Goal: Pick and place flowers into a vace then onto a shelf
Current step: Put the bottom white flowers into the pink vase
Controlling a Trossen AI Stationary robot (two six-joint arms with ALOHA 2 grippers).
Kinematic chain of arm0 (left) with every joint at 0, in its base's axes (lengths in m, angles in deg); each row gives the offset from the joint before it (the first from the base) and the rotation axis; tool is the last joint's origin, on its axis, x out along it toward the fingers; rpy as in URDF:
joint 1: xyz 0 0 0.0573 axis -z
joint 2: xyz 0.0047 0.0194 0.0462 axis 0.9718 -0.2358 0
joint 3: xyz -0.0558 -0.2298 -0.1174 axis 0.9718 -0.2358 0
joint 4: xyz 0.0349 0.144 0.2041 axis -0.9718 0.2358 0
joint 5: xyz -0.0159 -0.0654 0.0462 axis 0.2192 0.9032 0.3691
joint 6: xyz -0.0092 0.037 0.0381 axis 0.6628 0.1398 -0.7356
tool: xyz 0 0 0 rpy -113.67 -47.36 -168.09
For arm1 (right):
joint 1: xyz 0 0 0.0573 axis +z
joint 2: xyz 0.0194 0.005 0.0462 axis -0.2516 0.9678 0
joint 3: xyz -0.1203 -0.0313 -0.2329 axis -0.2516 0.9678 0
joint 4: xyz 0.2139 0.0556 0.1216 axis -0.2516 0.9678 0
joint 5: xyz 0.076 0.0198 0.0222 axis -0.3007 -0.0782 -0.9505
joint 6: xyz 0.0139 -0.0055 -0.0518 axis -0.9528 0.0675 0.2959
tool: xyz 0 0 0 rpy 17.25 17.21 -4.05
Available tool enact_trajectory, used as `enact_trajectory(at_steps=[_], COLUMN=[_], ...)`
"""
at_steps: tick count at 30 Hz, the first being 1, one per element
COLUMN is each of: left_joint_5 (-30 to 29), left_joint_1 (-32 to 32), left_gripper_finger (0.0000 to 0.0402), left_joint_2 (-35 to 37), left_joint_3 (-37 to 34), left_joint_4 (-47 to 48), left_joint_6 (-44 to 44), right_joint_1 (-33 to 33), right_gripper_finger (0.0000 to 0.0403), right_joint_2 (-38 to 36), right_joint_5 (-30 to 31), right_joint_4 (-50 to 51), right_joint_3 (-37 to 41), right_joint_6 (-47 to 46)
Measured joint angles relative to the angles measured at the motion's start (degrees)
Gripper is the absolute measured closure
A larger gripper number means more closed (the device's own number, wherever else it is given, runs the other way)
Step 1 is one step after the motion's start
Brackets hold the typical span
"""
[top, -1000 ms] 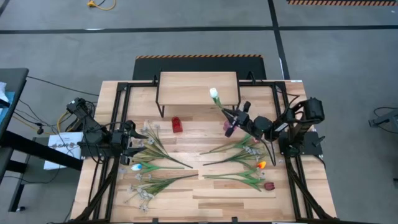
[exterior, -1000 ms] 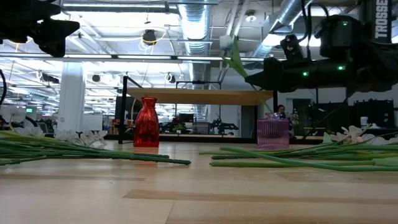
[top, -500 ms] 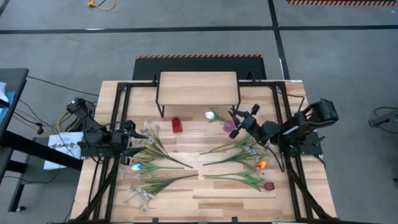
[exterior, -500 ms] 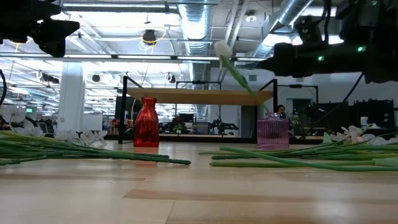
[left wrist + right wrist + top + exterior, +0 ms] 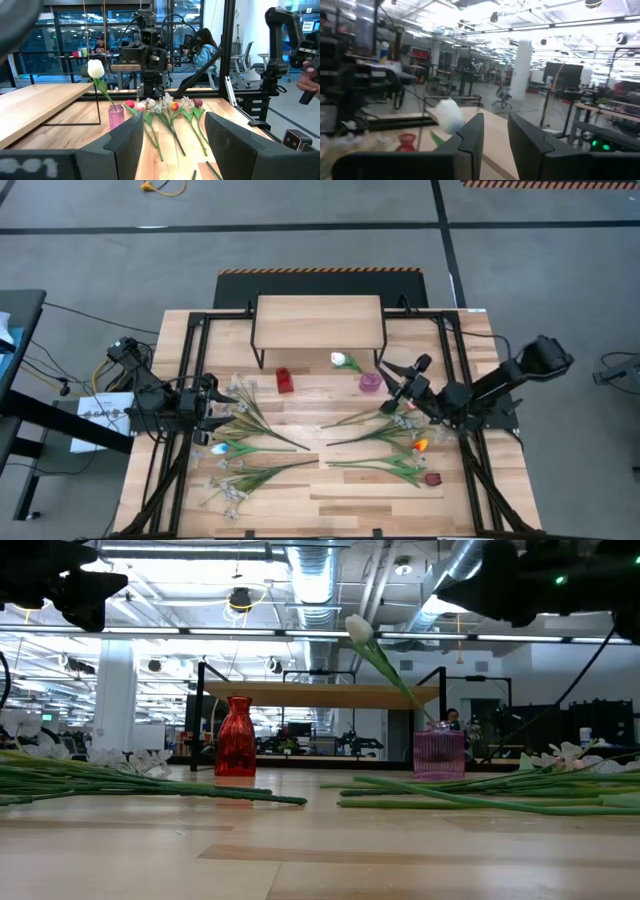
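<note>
Right gripper (image 5: 398, 376) withdrawn, jaws apart | white tulip (image 5: 340, 360) now in purple vase (image 5: 371, 383) | left gripper (image 5: 222, 415) jaws apart

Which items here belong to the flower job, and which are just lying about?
Job: white tulip standing in the purple vase; loose flowers; shelf; red vase; right gripper, open.
Bystanders: papers and cables off the table.
</note>
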Motion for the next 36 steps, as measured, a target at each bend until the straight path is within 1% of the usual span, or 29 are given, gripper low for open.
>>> enact_trajectory(at_steps=[5, 7, 8, 10, 12, 15, 17, 18, 20, 21, 22, 24, 28, 36], left_joint_5=[0.0, 0.0, 0.0, 0.0, 0.0, 0.0, 0.0, 0.0, 0.0, 0.0, 0.0, 0.0, -0.3, -0.3], left_joint_1=[0.0, 0.0, 0.0, 0.0, 0.0, 0.0, 0.0, 0.0, 0.0, 0.0, 0.0, 0.0, 0.0, 0.0], left_gripper_finger=[0.0198, 0.0198, 0.0198, 0.0198, 0.0198, 0.0198, 0.0198, 0.0198, 0.0198, 0.0198, 0.0198, 0.0198, 0.0198, 0.0198], left_joint_2=[0.0, 0.0, 0.0, 0.0, 0.0, 0.0, 0.0, 0.0, 0.0, 0.0, 0.0, 0.0, 0.0, 0.0], left_joint_3=[0.0, 0.0, 0.0, 0.0, 0.0, 0.0, 0.0, 0.0, 0.0, 0.0, 0.0, 0.0, 0.0, 0.0], left_joint_4=[0.0, 0.0, -0.1, -0.4, -0.6, -0.7, -0.7, -0.8, -1.1, -1.2, -1.3, -1.7, -1.7, -1.7], left_joint_6=[0.0, 0.0, 0.0, 0.0, 0.0, 0.0, 0.0, 0.0, 0.0, 0.0, 0.0, -0.1, 0.0, 0.8], right_joint_1=[3.6, 4.1, 4.2, 3.9, 2.6, -0.9, -4.3, -6.1, -9.5, -11.0, -12.4, -14.3, -16.6, -16.9], right_gripper_finger=[0.0337, 0.034, 0.0341, 0.0345, 0.0349, 0.0359, 0.0367, 0.0371, 0.038, 0.0384, 0.0388, 0.0393, 0.0394, 0.0394], right_joint_2=[-10.1, -15.3, -18.0, -23.5, -28.3, -33.9, -35.3, -35.5, -35.6, -35.6, -35.6, -35.4, -33.8, -31.1], right_joint_5=[3.6, 2.9, 1.2, -4.1, -10.6, -20.8, -30.6, -35.7, -43.7, -46.3, -47.4, -47.5, -47.4, -47.4], right_joint_4=[14.4, 21.1, 25.3, 36.1, 50.2, 78.0, 93.5, 99.5, 108.5, 112.2, 115.4, 121.2, 128.8, 129.1], right_joint_3=[0.0, -0.3, -0.8, -2.4, -5.9, -14.1, -20.0, -22.6, -27.2, -29.1, -30.5, -32.4, -32.9, -32.9], right_joint_6=[1.0, -0.9, -1.9, -3.7, -6.7, -13.3, -17.8, -20.1, -24.6, -26.5, -28.1, -31.7, -34.8, -34.8])
